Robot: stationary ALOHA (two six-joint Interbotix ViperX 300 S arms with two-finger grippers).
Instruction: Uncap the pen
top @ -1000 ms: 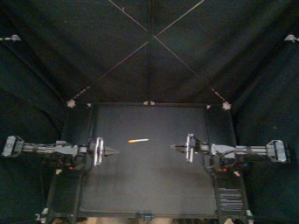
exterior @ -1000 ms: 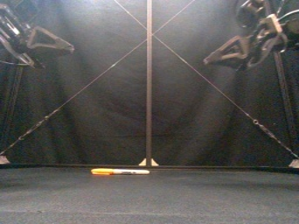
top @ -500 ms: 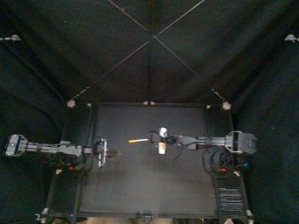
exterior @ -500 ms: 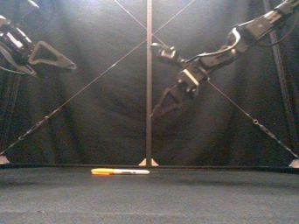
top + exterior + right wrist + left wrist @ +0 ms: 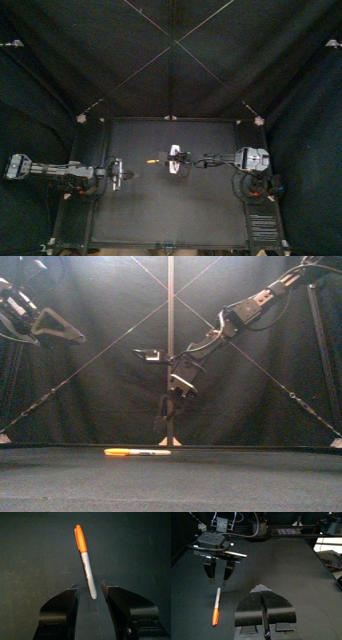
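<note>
— What do we make of the arms?
— We see both as black. The right arm [image 5: 247, 304] is a chain of jointed segments, and the left arm [image 5: 54, 170] carries pale grey parts.
— And the grippers?
— At ten o'clock in the left wrist view, the right gripper [image 5: 218, 583] has a silver cross-plate over slim dark jaws. The left gripper [image 5: 260, 588] has broad, glossy black wedges.
</note>
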